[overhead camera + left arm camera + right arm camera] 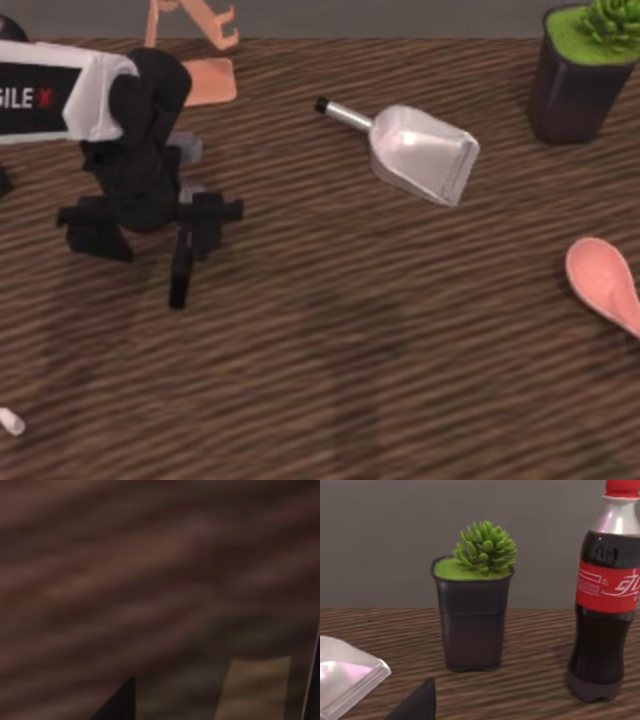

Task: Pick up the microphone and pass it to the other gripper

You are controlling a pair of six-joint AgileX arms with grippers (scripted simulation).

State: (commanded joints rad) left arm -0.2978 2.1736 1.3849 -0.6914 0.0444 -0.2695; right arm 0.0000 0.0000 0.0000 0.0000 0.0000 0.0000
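The microphone [181, 272] lies on the wooden table at the left. Its slim black handle points toward the front edge. A grey bit [190, 150] behind the arm looks like its head, the middle being hidden under the arm. My left gripper [155, 222] is low over it and open, one finger on each side of the handle. In the left wrist view the table is very close and blurred. The left gripper [220, 700] there shows only its dark fingertips [122, 702], wide apart around a pale patch I cannot identify. My right gripper is outside the top view; one fingertip [420, 702] shows, far to one side.
A silver scoop [420, 152] [345, 680] with a black-tipped handle lies mid-table at the back. A potted green plant [580, 70] [472, 615] stands back right with a cola bottle [605, 595] beside it. A pink spoon [605, 280] lies at the right edge, an orange stand [205, 60] at the back left, and a small white piece [10, 421] at the front left.
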